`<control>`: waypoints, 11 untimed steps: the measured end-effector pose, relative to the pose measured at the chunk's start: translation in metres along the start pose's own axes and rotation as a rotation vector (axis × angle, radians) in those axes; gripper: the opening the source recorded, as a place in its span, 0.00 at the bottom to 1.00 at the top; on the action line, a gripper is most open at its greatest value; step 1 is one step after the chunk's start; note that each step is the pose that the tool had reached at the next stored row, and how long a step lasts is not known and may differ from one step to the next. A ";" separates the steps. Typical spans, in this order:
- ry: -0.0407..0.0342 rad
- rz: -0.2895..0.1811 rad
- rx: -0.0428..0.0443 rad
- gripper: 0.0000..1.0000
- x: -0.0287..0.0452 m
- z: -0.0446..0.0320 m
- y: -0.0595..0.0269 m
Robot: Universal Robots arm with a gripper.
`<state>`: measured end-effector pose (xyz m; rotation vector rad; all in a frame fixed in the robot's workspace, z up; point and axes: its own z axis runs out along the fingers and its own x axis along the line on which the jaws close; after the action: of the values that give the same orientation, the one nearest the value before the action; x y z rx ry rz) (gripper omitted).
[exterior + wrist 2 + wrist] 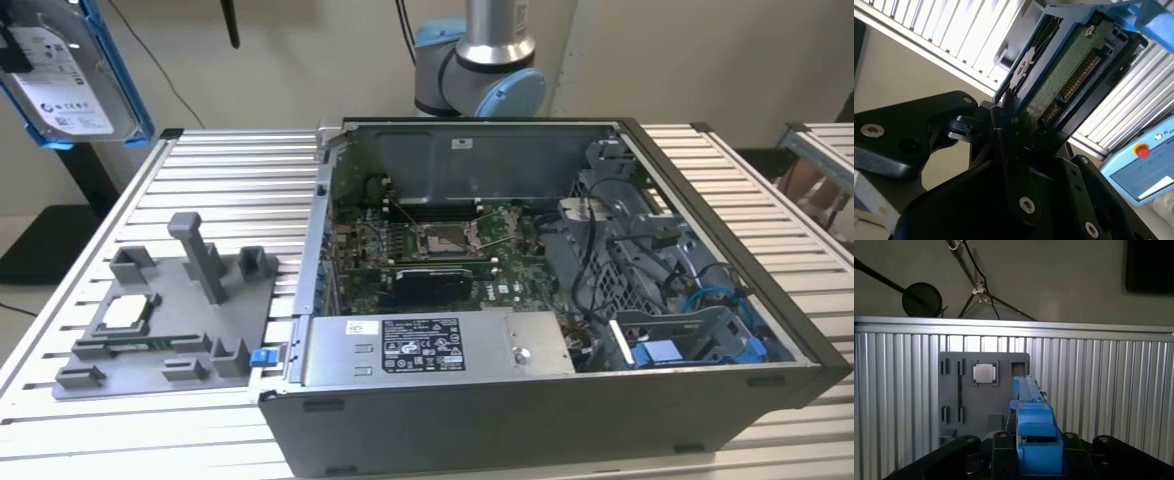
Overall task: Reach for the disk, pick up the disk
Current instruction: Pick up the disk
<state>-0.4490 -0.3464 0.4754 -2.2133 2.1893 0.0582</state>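
fingers (1010, 165) clamp the disk (67, 85), which hangs in air above the table (214, 170).

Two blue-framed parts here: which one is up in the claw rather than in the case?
The disk, its blue bracket clamped in the claw, aloft at the exterior view's upper left. The blue drive cage sits inside the computer case.

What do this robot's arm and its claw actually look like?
The arm is a silver tube with rounded grey joints capped in light blue. The gripper is matt black, built of flat, jointed links pinned with small silver screws.
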 end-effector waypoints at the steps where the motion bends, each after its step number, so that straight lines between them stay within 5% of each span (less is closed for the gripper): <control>1: 0.0001 0.000 -0.0001 0.00 0.0000 -0.0004 0.0000; 11: -0.0010 0.000 0.0000 0.00 0.0000 -0.0004 -0.0027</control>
<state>-0.4463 -0.3464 0.4758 -2.2128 2.1888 0.0594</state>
